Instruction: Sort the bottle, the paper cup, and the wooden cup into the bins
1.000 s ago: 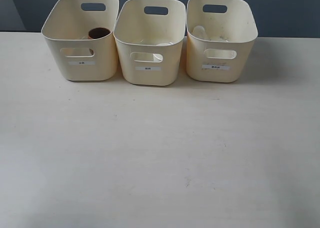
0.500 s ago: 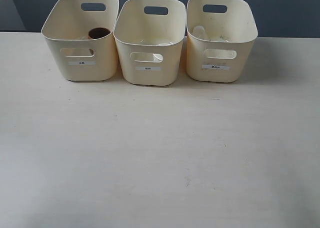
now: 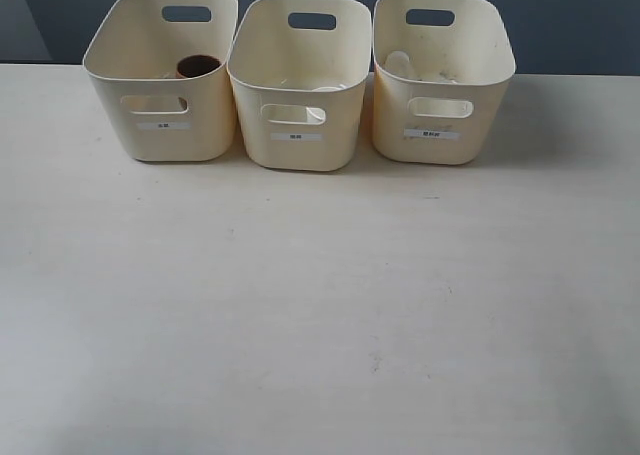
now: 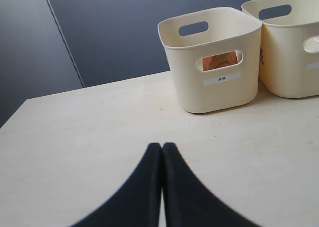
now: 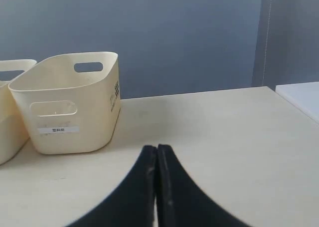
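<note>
Wooden cup (image 3: pixel 198 66) inside left bin (image 3: pixel 160 105), apart from closed left gripper (image 4: pixel 161 148).

Overhead camera: looks down from the front at my table (image 3: pixel 320 305), facing the three bins (image 3: pixel 298 85) along the far edge.
My left wrist camera: low near the tabletop, facing the left bin (image 4: pixel 212 62).
My right wrist camera: equally low, facing the right bin (image 5: pixel 70 105).
Shared: bins, tabletop.
</note>
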### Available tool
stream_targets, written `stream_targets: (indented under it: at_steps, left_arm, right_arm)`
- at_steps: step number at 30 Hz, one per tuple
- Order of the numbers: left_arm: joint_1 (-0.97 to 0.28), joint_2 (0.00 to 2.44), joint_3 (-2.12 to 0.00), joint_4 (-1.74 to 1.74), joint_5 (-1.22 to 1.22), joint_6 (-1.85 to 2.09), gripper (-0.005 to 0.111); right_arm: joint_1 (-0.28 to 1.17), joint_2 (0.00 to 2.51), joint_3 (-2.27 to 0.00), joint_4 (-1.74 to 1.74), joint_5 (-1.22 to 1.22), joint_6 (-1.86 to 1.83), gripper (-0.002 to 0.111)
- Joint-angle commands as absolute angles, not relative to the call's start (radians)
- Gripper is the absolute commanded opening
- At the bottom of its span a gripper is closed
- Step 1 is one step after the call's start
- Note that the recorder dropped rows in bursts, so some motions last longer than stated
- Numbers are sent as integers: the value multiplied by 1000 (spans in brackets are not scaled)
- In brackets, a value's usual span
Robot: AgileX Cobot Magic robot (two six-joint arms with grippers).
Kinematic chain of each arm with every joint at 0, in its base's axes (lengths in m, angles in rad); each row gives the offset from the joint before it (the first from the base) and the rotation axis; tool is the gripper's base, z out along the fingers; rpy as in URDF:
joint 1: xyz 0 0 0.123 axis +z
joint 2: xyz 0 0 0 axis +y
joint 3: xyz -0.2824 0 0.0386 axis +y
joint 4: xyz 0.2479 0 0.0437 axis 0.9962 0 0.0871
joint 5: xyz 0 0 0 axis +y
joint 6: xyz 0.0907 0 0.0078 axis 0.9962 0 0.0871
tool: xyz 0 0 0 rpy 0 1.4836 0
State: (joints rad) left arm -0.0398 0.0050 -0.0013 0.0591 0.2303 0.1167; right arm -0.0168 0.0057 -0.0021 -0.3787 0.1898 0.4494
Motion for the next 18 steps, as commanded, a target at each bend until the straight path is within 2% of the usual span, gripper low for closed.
stream_targets:
  at_steps: [1,6,18]
  left_arm:
    - [-43,0,0,66,225,115,0]
    - [-43,0,0,66,225,115,0]
    - [-43,0,0,66,225,115,0]
  right_arm:
    - [-23,0,0,-369,188,447,-1]
    - [-23,0,0,-207,193,449,-1]
    - [-23,0,0,-267,160,445,-1]
